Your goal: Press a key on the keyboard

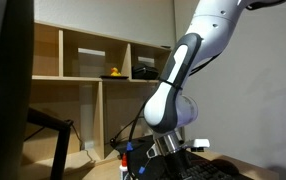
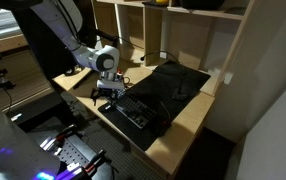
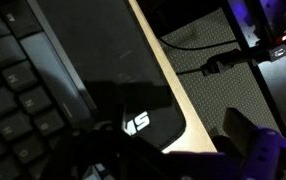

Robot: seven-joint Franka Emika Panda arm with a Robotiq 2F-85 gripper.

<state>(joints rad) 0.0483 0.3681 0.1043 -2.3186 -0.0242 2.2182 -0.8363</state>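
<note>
The black keyboard (image 2: 133,112) lies along the front of a wooden desk (image 2: 188,120). Its dark square keys fill the left of the wrist view (image 3: 8,95), and part of it shows at the bottom of an exterior view (image 1: 215,170). My gripper (image 2: 107,92) hangs low over the keyboard's end nearest the arm; I cannot tell whether it touches. In the wrist view one finger stands at the lower right and the middle between the fingers (image 3: 158,150) is free, so the gripper looks open and empty. It also shows low in an exterior view (image 1: 169,150).
A black mat (image 2: 171,85) with a glowing logo (image 3: 135,123) lies beside the keyboard. Cables (image 3: 218,62) run over a grey surface past the desk edge. Wooden shelves (image 1: 83,60) behind hold a yellow duck (image 1: 113,72). A dark monitor (image 1: 5,90) stands close by.
</note>
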